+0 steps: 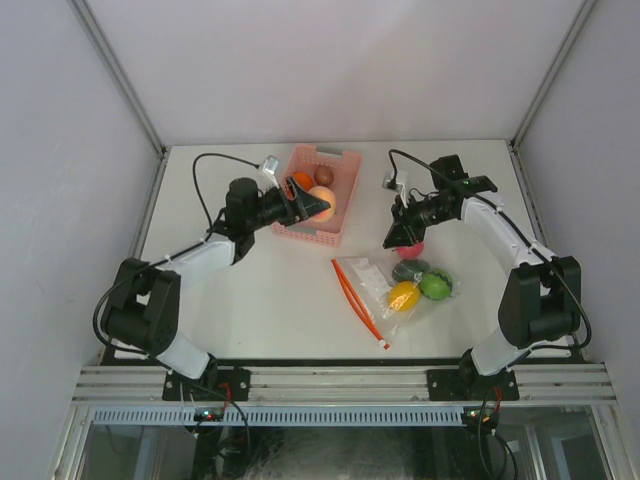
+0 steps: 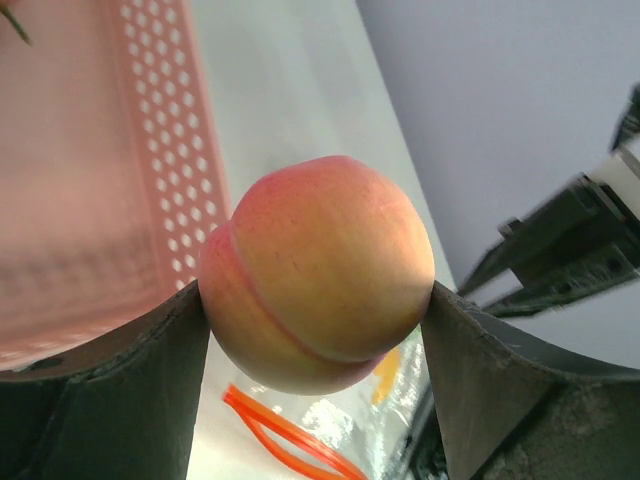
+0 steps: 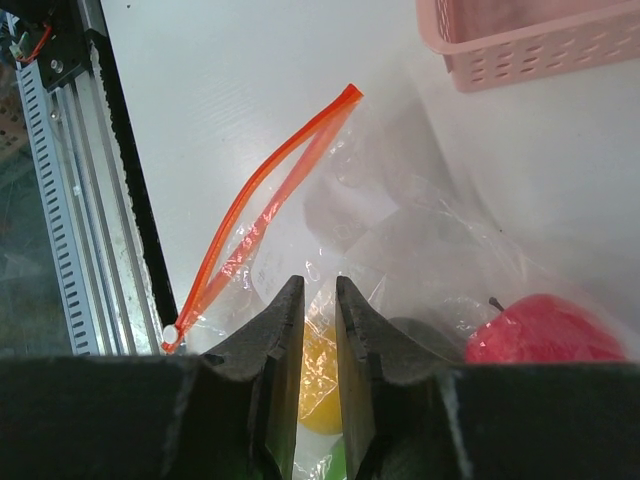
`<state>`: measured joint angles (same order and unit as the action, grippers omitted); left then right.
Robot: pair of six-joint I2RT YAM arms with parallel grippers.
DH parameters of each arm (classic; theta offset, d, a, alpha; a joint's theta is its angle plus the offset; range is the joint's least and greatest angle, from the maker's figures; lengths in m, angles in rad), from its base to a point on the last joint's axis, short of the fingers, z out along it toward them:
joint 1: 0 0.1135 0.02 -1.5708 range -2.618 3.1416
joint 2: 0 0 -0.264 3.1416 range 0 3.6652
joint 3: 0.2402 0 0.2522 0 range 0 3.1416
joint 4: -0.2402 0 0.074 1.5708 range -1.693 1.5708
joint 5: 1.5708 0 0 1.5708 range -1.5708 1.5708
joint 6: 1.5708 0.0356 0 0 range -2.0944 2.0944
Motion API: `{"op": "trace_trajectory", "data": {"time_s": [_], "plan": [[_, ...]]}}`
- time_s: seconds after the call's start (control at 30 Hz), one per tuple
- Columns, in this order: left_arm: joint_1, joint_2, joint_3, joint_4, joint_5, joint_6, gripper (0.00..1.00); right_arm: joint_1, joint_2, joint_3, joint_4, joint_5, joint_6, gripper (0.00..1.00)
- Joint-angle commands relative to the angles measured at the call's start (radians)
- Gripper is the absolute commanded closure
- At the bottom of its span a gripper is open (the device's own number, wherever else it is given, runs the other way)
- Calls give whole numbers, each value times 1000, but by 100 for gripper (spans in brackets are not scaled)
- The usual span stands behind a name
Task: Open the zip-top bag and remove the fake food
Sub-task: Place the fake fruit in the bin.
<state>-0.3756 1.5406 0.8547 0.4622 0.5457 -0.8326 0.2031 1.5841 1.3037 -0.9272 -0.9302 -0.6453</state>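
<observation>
My left gripper is closed on a peach-coloured fake fruit and holds it over the pink basket. The clear zip-top bag lies flat, and its red-orange zipper gapes apart. Inside it are a yellow piece, a green one, a dark one and a red one. My right gripper stands over the bag's far side. Its jaws are almost together and crinkled plastic shows in the narrow slit between them. An orange piece and a brown piece lie in the basket.
The basket stands at the back centre of the white table. An aluminium rail runs along the near edge. Grey walls close in the left, right and back sides. The right arm's black gripper shows in the left wrist view.
</observation>
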Motion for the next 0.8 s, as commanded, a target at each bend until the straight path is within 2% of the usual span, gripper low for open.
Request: {"op": "trace_trajectory", "data": {"time_s": [0.0,0.47,0.77], "plan": [[3,48,154,-206,-152,177,92,-4,-22,-1,25,-33,-24,81],[3,282,616,-594,-453,442,91,-2,-17,-5,26,-25,-30,81],[0,413,842,-714,-558,562,90,1,-14,-7,27,-23,-33,81]]}}
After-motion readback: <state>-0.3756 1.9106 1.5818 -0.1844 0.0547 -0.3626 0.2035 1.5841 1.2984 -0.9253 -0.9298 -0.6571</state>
